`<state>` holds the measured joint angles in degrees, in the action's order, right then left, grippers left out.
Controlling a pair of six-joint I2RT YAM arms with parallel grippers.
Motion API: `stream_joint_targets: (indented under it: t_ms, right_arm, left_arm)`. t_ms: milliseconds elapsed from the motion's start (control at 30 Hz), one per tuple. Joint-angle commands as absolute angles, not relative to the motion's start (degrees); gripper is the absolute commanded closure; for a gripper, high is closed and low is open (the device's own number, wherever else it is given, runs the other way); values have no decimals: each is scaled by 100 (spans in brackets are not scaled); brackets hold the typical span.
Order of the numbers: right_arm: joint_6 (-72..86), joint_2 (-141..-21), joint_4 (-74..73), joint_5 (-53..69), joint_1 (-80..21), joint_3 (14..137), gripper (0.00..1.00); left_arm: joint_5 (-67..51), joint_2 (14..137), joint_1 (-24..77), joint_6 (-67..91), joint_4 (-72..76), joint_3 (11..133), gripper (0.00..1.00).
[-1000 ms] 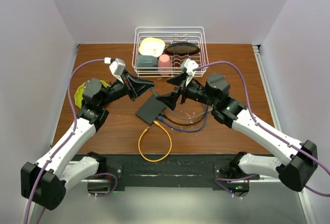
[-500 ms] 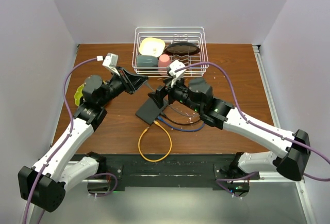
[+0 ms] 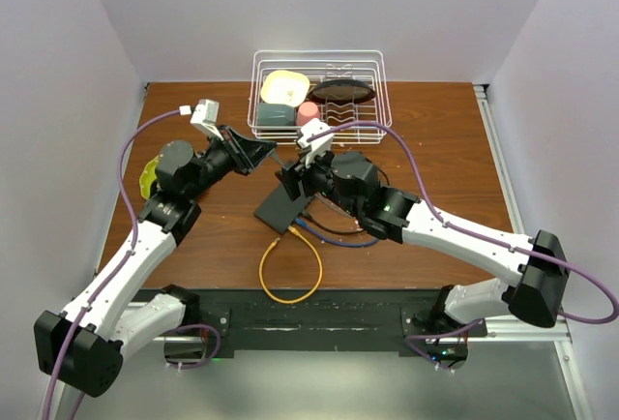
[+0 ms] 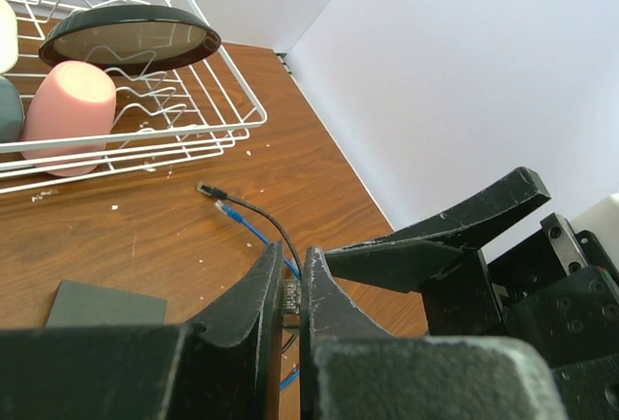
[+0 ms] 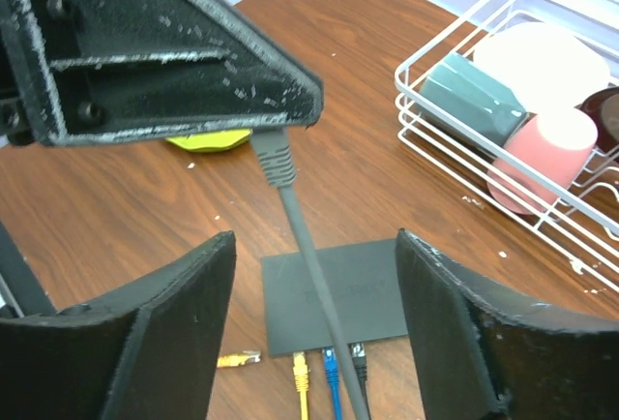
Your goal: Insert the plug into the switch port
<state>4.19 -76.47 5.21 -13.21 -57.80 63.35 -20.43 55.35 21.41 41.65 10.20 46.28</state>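
Two arms meet above the middle of the brown wooden table (image 3: 455, 120); the left gripper (image 4: 293, 267), fingers pressed together, pinches the small plug (image 4: 290, 299) of the grey round cable (image 5: 311, 260), whose ribbed boot hangs out beneath those fingers in the right wrist view; the right gripper (image 5: 314, 241) stands spread, one finger on each side of that cable just below the boot, touching neither; the flat dark grey rectangular switch box (image 3: 276, 209) lies on the table directly under the pair, a little toward 9 o'clock of the table's centre, with the white wire dish rack (image 3: 319, 52) at 12 o'clock; its ported edge faces about 5 o'clock in the top view, where a yellow lead (image 5: 300, 376), a blue lead (image 5: 330, 372) and a black lead (image 5: 359, 354) already sit side by side; which socket is free cannot be told; the step in hand looks like a second hold on the cable, so the right fingers would do best to pinch the stiff boot rather than the limp cable lower down, squarely, without twisting the plug; the left should let go only once that hold is firm; afterwards the plug wants lining up level with the ported edge, clear of the seated leads, and pushing straight in
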Motion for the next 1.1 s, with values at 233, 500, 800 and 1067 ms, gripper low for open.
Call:
stream_joint_targets:
  t_ms: [233, 500, 800, 1067]
  right_arm:
    - [237, -7866, 1072, -1652, -5810, 6662, 37]
    - [185, -8086, 1090, -1679, -5810, 6768, 54]
    - [193, -8209, 1125, -1784, -5818, 6811, 88]
    - [211, -8235, 1099, -1881, -5810, 6803, 100]
  left_arm:
    - [-2030, 5660, 2153, 4210, 1046, 4878, 100]
    - [-2180, 5827, 2153, 4184, 1072, 4957, 100]
    - [-2224, 5836, 2153, 4113, 1081, 4992, 100]
    - [-2268, 5880, 2153, 4070, 1134, 4957, 98]
